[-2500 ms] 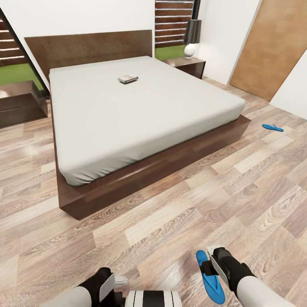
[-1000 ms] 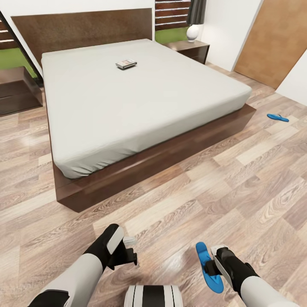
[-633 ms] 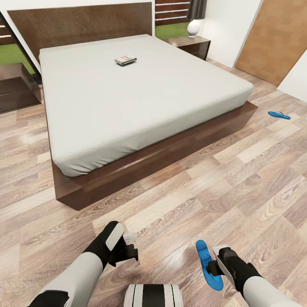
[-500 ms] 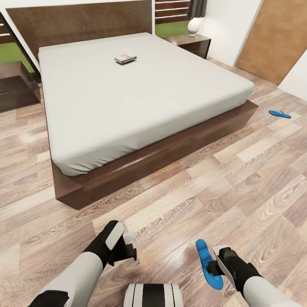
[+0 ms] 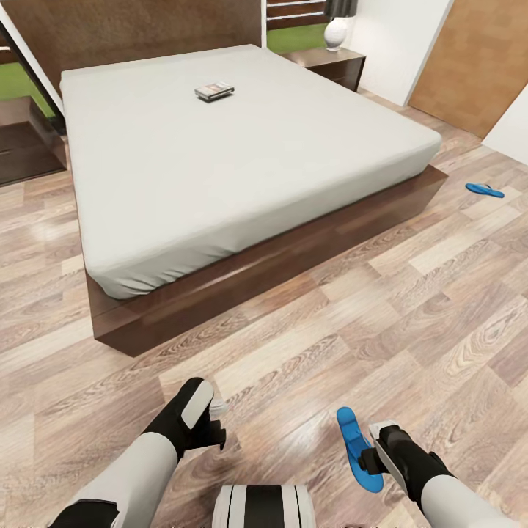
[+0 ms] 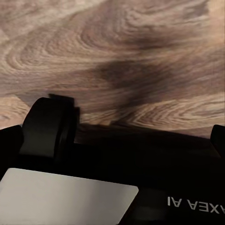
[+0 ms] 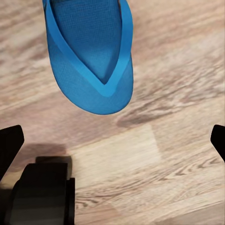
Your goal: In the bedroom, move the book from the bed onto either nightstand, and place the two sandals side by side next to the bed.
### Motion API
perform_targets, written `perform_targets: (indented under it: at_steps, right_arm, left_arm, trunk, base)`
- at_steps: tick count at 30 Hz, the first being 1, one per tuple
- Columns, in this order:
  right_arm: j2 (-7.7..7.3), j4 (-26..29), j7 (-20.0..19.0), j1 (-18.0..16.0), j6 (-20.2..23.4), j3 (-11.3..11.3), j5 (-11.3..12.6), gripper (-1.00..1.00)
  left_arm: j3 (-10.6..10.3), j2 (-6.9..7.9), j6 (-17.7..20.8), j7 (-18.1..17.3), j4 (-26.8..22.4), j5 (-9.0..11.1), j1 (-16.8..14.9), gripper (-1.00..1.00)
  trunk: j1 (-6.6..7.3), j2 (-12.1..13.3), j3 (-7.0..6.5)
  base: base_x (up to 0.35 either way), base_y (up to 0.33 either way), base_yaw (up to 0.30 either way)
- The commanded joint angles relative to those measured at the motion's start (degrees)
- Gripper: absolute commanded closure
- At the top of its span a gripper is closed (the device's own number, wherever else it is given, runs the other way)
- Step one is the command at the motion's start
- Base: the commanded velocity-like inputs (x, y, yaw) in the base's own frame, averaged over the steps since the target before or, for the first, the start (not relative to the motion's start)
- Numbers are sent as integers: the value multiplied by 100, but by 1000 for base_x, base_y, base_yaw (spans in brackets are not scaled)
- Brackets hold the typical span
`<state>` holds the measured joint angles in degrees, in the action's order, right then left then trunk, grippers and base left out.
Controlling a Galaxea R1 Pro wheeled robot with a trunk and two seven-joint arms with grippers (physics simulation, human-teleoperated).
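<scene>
— What do we hold?
— Our right gripper (image 5: 364,460) is empty, open above a flat, bumpy blue sandal (image 5: 357,448); up close we see its thin strap. The other sandal (image 5: 485,191) lies far off on the wooden floor (image 5: 411,308).
— And the left gripper (image 5: 215,427)?
— It holds nothing. The small book (image 5: 214,91) lies on the smooth white bed (image 5: 220,161).

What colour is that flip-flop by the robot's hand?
Bright blue sandal, straps included; clearest in the right wrist view.

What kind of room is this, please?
A bedroom, most likely: a large bed with a wooden frame, a nightstand carrying a lamp beside it, and a wood-plank floor.
</scene>
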<state>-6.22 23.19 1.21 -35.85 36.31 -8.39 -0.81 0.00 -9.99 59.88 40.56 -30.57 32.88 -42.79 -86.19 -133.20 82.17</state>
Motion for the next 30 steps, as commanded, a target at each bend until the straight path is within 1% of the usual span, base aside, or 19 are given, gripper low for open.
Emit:
perform_targets:
  at_steps: [1,17,30]
  right_arm:
    - [-4,10,9,-1,34,-35,-6,-100]
    - [-13,32,33,-1,34,-25,-1,-100]
    - [-11,49,22,-3,27,-1,2,-100]
  left_arm:
    - [0,-1,12,55,-7,54,-1,-100]
    - [-8,3,12,186,-23,53,-1,-100]
    - [-16,-1,12,219,-27,52,-1,-100]
  trunk:
    - [1,-1,13]
    - [1,-1,161]
    - [1,-1,282]
  base:
    - [0,0,0]
    - [0,0,0]
    - [0,0,0]
